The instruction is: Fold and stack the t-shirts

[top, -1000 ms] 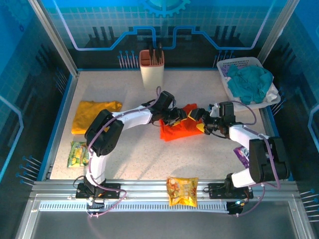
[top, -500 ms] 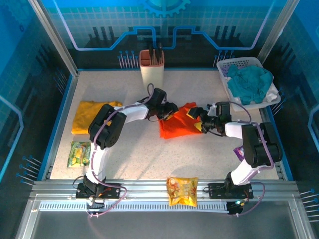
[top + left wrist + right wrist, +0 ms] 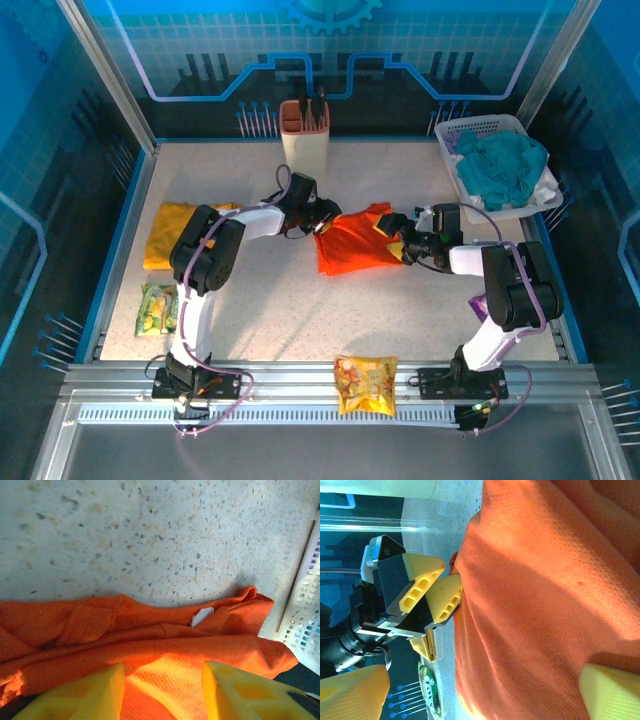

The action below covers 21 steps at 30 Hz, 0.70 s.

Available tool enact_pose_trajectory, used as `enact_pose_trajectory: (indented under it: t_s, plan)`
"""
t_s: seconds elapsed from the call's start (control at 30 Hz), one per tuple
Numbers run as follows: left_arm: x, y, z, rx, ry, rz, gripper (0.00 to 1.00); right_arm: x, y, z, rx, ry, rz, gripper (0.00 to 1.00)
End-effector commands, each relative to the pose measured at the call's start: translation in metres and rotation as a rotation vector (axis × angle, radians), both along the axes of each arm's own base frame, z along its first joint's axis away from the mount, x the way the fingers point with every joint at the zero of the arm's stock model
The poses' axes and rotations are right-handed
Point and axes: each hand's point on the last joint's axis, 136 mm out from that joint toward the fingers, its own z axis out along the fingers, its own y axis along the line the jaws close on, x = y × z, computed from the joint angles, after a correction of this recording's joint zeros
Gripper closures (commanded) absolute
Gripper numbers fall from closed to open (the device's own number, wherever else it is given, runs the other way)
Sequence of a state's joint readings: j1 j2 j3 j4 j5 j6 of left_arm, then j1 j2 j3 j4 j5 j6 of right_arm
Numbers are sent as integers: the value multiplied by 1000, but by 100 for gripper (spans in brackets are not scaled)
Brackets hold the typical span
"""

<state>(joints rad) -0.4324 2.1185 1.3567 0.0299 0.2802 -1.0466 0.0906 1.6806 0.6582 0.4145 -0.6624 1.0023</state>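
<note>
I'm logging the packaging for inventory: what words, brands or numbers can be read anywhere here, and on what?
Nothing can be read clearly.
orange-yellow snack packet: printing too small to read.
green snack packet: lettering blurred, unreadable.
purple packet: too small and partly hidden.
white tag on the orange t-shirt: no legible print.

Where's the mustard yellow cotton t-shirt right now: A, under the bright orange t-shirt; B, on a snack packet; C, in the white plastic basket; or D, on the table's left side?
D: the mustard yellow cotton t-shirt lies on the speckled table at its left side, apart from the bright orange t-shirt at the centre.
</note>
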Motion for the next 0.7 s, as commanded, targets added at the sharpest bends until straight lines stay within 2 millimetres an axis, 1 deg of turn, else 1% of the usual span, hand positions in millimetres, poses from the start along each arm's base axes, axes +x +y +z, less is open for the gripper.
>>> enact_pose_trajectory:
  t_s: [0.0,0.03,0.13,0.2,0.27,0.37,0.5,0.53,0.6,0.67]
  plan:
    - [-5,20,23,39,-28,21,55,-1,0,5,-30,13,3,2]
    - [-7,15,33,35,-47,3,55,1,0,12,-40,2,6,2]
    - [-20,1,54,37,-67,-48,55,6,1,29,-68,-21,20,2]
    - [-32,-10,60,18,-69,-65,55,12,-1,39,-85,-42,20,2]
    - [-43,-22,62,-4,-69,-77,55,20,-1,46,-100,-56,24,1]
    - [-61,-45,58,-28,-44,-114,56,35,2,53,-106,-71,37,1]
    - [-81,-69,47,-17,-31,-160,56,56,5,49,-117,-82,47,2]
    - [-85,-74,41,-16,-26,-168,56,62,5,46,-124,-85,50,2]
    - [-94,-79,27,-14,7,-178,57,74,6,38,-139,-89,61,2]
    - [-103,-78,12,6,36,-184,57,86,8,30,-138,-84,72,2]
